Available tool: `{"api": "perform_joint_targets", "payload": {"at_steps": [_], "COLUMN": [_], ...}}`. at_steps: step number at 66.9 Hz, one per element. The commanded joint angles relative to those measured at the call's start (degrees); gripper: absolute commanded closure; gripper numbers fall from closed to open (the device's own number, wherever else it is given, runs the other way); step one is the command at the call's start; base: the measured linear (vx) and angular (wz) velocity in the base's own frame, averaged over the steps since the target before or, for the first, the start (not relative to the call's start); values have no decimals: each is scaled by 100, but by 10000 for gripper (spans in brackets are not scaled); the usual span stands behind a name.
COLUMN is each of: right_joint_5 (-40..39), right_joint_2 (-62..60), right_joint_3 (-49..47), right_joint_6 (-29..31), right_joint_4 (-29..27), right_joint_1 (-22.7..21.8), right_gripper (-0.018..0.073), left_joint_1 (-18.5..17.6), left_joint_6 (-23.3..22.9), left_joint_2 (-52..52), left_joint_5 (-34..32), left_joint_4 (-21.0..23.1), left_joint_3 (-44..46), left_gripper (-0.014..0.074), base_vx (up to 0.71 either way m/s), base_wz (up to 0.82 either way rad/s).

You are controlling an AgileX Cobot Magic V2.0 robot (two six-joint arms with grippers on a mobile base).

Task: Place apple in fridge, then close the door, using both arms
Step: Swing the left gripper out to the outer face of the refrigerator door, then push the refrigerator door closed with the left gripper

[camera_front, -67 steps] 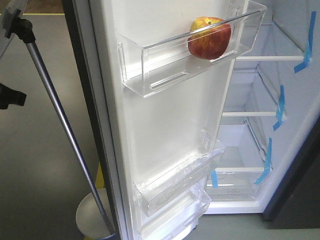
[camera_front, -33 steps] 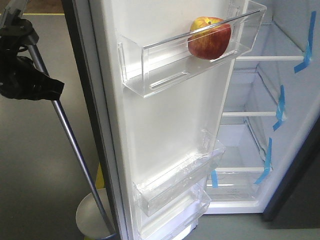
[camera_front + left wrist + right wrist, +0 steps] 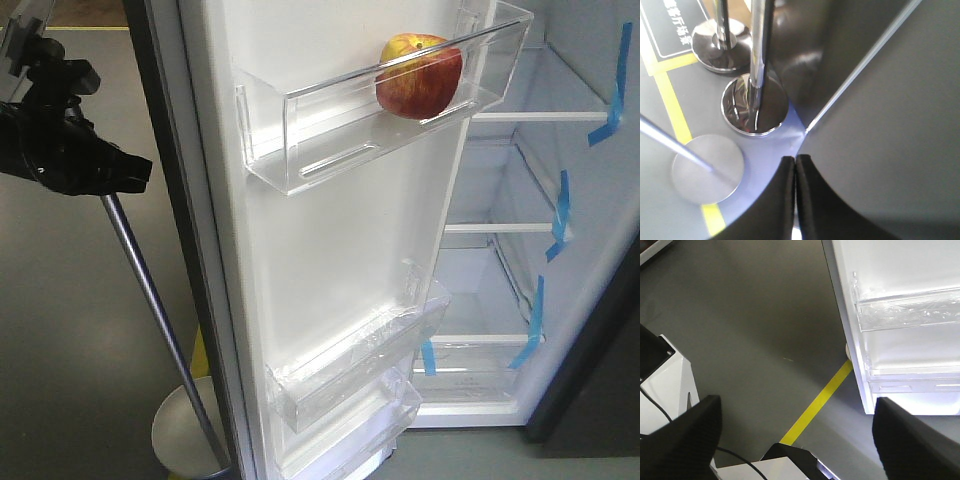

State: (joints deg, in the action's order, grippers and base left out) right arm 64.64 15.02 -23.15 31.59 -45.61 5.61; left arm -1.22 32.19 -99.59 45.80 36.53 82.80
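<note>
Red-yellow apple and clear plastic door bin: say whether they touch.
Touching. Front view: red-yellow apple rests on the floor of the clear plastic door bin.

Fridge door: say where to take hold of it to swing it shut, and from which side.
Probably the free vertical edge of the door, far from the hinge, from the dark outer side where the left gripper is. No handle shows, and the white inner face carries a clear bin holding the apple, so push the flat outside.
</note>
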Motion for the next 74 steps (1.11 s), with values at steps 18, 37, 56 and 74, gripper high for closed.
{"api": "perform_joint_targets", "payload": {"at_steps": [18,37,56,74], "right_joint_5": [-208,-208,-208,-208], "right_joint_2": [57,57,57,57], "right_joint_3": [-126,-126,-126,-126], "right_joint_6": [25,25,25,25], "right_joint_4": [-257,-257,-257,-257], "right_joint_1": [-34,-34,-34,-34], "right_gripper": [-32,-32,-32,-32], "left_joint_1": [-48,-48,-65,-301], "left_joint_6": [710,1355,1476,1575], "left_joint_2": [-252,-317,-317,-287], "left_joint_5": [-249,365,805,916], "left_joint_4": [1638,2757,2987,3268], "left_joint_3": [212,212,212,212], "left_gripper": [603,603,603,603], "base_vx": [0,0,0,0], "base_wz": [0,0,0,0]}}
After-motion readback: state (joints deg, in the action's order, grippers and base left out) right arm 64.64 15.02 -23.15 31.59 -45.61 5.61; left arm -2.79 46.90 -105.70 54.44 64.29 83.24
